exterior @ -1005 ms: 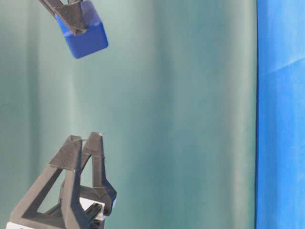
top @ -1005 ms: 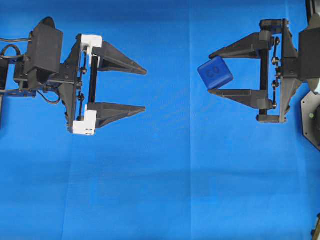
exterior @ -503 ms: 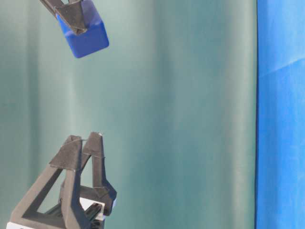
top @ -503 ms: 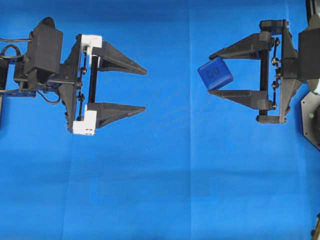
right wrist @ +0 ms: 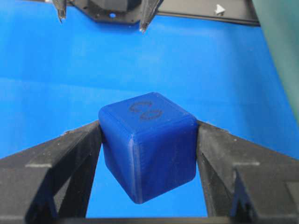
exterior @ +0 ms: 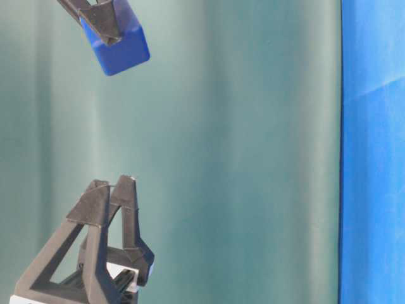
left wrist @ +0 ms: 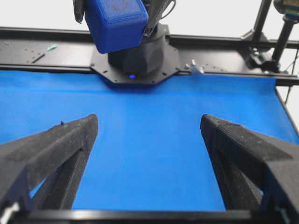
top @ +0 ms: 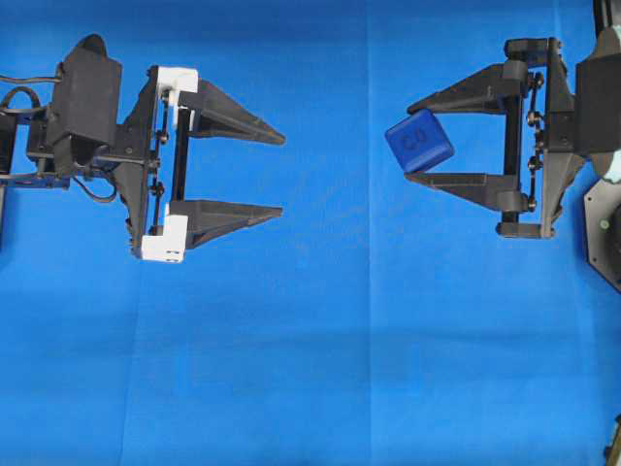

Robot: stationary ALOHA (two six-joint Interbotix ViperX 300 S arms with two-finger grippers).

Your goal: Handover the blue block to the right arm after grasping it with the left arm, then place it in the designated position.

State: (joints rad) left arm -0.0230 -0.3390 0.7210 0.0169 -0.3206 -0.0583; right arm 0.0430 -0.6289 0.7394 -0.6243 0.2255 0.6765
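Observation:
The blue block [top: 419, 142] is a small dark-blue cube with ring marks on its top face. It hangs above the blue cloth, tilted, pinched between the black fingers of my right gripper [top: 412, 143], which is shut on it. The right wrist view shows the block [right wrist: 147, 144] with a finger pressed against each side. My left gripper [top: 282, 175], with white brackets, stands open and empty well to the left, pointing at the block across a wide gap. From the left wrist the block [left wrist: 117, 23] shows high up ahead, beyond the spread fingertips [left wrist: 86, 123].
Blue cloth [top: 320, 349] covers the table. The right arm's black base plate [left wrist: 140, 65] and a black frame rail [left wrist: 224, 46] lie at the far end. A green curtain [exterior: 240, 152] forms the backdrop in the table-level view.
The right gripper with the block has hardly moved. The left gripper has stayed where it was, open.

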